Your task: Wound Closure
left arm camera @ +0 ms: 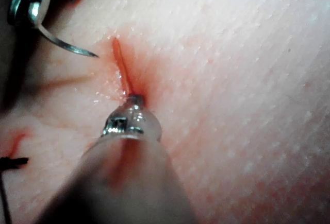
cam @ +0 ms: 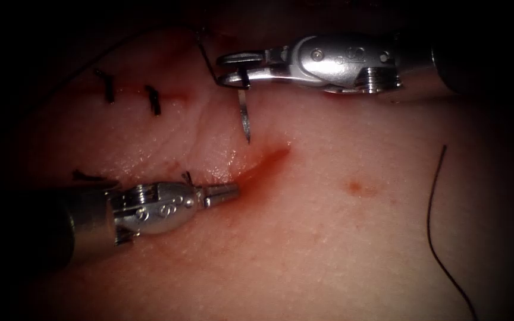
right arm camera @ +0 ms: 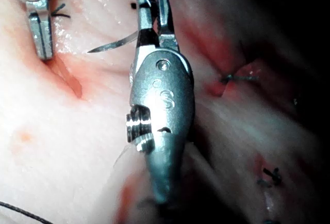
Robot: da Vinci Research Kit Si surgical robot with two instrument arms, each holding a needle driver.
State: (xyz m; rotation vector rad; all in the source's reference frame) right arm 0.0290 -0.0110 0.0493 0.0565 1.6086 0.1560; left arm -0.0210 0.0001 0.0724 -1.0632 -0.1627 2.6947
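Pale pork-belly tissue [cam: 328, 238] under repair at the bench, with the open red cut [cam: 263, 163] as the marker. Left of the cut, dark thread stitches [cam: 153, 100] already cross the closed stretch of the wound, so part of the job is done. The left arm's silver needle driver [cam: 221, 193] lies just left of the cut's lower end, its jaws pressed together on nothing, its tip resting at the wound edge. Above the cut, the curved steel needle [cam: 244, 116] hangs point down, clear of the tissue, its sharp end near the cut's left lip. The right arm's silver needle driver [cam: 233, 68] clamps the needle near its blunt end, where the thin dark thread [cam: 204, 53] appears to trail away, though the dim light makes that join hard to read. Well to the right of the cut, a loose dark strand of thread [cam: 432, 220] lies on bare tissue. The red open stretch remains unstitched.
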